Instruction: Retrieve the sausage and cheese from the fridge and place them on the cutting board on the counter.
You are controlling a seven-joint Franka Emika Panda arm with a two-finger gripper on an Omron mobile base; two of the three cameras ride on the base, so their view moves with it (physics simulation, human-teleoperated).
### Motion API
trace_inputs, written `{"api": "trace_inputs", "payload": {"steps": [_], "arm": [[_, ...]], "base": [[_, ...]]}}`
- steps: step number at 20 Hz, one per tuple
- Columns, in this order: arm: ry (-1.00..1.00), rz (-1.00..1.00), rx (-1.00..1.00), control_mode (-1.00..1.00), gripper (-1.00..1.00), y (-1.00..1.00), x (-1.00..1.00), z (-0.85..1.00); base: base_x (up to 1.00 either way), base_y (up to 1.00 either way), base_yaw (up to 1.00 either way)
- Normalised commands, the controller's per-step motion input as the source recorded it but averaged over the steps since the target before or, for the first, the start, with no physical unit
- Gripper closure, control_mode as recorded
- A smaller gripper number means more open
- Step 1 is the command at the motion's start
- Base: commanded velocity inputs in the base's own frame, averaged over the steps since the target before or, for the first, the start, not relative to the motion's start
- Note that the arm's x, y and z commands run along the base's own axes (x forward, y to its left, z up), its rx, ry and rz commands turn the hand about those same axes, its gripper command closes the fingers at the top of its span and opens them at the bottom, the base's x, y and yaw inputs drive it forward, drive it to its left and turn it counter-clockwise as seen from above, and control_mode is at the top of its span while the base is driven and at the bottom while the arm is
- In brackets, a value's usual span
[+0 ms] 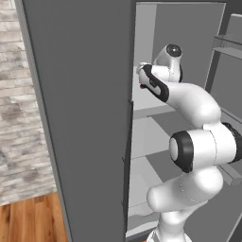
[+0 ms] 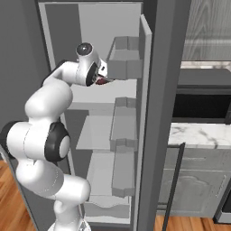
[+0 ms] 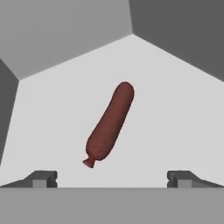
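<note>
The sausage (image 3: 109, 124) lies alone on a light fridge shelf (image 3: 175, 109), just beyond the spread, empty jaws. It looks light, smooth and roll-prone; pinching across its middle seems safest.

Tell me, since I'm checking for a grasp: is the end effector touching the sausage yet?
Apart. In the hand view the end effector is open, its fingertips wide on either side, with bare fridge shelf between them and the sausage.
</note>
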Motion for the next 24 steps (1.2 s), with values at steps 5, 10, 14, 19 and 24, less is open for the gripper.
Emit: {"api": "trace_inputs", "payload": {"steps": [5, 10, 14, 19, 24], "arm": [[0.01, 0.0, 0.0, -1.0, -1.0, 0.0, 0.09, -0.03], [0.01, 0.0, -0.01, -1.0, -1.0, 0.0, 0.0, -0.12], [0.02, 0.0, -0.01, -1.0, -1.0, 0.0, 0.0, -0.18], [0.0, 0.0, 0.0, -1.0, -1.0, 0.0, 0.03, -0.06], [0.03, 0.0, 0.0, -1.0, -1.0, 0.0, 0.2, -0.04]], "base": [[0.0, 0.0, 0.0], [0.0, 0.0, 0.0], [0.0, 0.0, 0.0], [0.0, 0.0, 0.0], [0.0, 0.0, 0.0]]}}
